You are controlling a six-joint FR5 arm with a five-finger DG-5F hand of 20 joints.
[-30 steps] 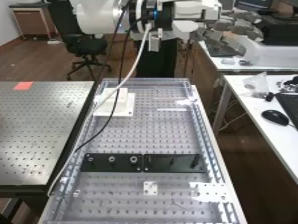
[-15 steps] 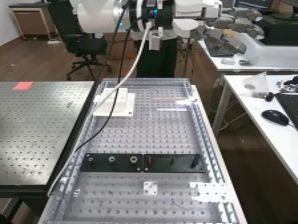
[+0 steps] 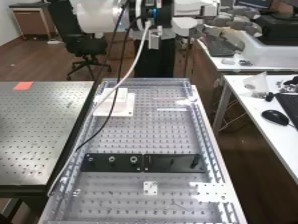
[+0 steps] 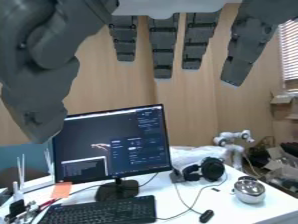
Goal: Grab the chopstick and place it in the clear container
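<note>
At the high view's upper right, the hand (image 3: 238, 21) is out past the bench's far end, over the side desk. In the wrist view the hand (image 4: 163, 47) has its fingers straight and spread, with nothing between them and the thumb. A thin pinkish stick (image 3: 171, 98), perhaps the chopstick, lies crosswise near the far end of the perforated bench, beside a short white strip (image 3: 171, 109). Clear walls (image 3: 149, 80) surround this bench surface; whether they are the clear container I cannot tell.
A white block on a plate (image 3: 123, 107) stands at the bench's far left, with cables hanging over it. Black plates with knobs (image 3: 143, 162) cross the middle. A monitor (image 4: 113, 145), headphones (image 4: 211, 169) and a metal bowl (image 4: 249, 189) stand on a white desk.
The arm's end and hand have shifted slightly left in the high view. The stick and the things on the bench have stayed where they were.
</note>
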